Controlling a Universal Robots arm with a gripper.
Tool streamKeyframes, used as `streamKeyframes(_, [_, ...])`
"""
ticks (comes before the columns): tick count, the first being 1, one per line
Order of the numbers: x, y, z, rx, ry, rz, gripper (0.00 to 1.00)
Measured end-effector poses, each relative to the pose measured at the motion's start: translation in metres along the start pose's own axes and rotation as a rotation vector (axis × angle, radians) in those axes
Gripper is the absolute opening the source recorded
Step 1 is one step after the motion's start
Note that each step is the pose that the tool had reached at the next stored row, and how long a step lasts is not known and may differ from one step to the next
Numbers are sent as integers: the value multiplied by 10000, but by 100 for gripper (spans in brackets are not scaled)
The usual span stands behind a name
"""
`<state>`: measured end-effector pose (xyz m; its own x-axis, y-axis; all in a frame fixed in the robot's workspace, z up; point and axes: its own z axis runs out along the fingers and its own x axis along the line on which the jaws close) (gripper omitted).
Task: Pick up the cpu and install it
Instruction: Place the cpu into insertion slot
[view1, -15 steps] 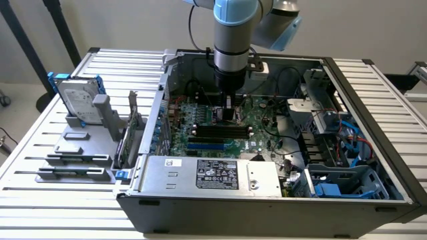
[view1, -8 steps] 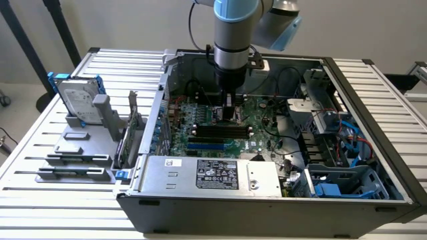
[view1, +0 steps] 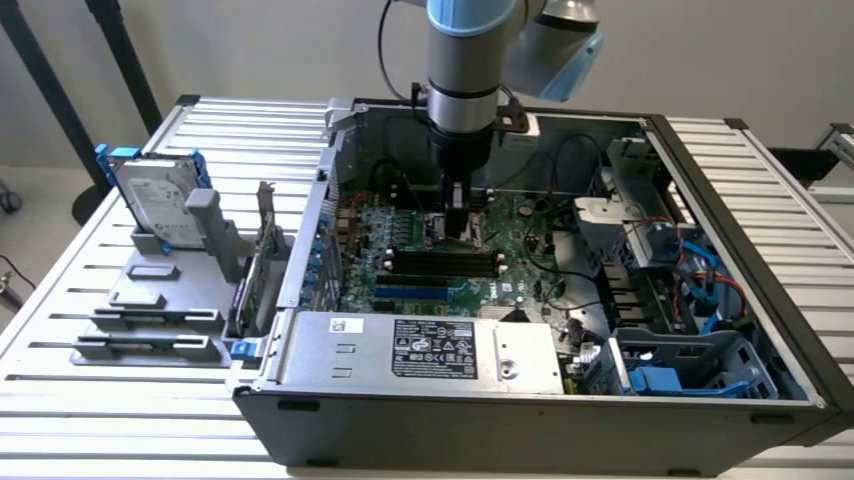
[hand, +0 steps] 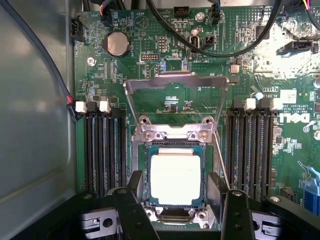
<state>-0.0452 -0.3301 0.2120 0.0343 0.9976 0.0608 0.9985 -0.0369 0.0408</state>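
Observation:
The cpu (hand: 175, 177), a flat square chip with a dull silver top and a thin blue-green rim, lies level in the socket on the green motherboard (hand: 150, 65). My gripper (hand: 176, 184) is open just above the cpu, one dark finger (hand: 134, 200) out beyond each of two opposite edges. The socket's metal load plate (hand: 175, 82) is swung up and open beyond the chip. In the exterior view the gripper (view1: 458, 215) reaches straight down into the open computer case (view1: 534, 410), low over the board.
Black memory slots (hand: 105, 150) flank the socket on both sides. Black cables (hand: 210, 42) cross the board above it. A power supply (view1: 427, 345) fills the case's near side. Outside, at the exterior view's left, a hard drive in a blue frame (view1: 158, 205) stands on a grey fixture (view1: 147, 320).

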Motion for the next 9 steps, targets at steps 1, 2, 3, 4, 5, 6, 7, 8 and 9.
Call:
streamKeyframes(1, [0,-3,-13,2,9,5,63])
streamKeyframes(2, [1,-7,-25,3,21,9,63])
streamKeyframes(3, [1,-12,-36,4,34,13,63])
streamKeyframes(4, [2,-18,-46,6,50,17,63])
streamKeyframes(5, [2,-27,-53,7,66,22,60])
streamKeyframes(6, [2,-36,-59,9,82,26,54])
streamKeyframes(7, [2,-49,-62,11,98,30,54])
streamKeyframes(8, [1,-62,-66,15,110,32,47])
streamKeyframes(9, [1,-77,-68,23,122,35,42])
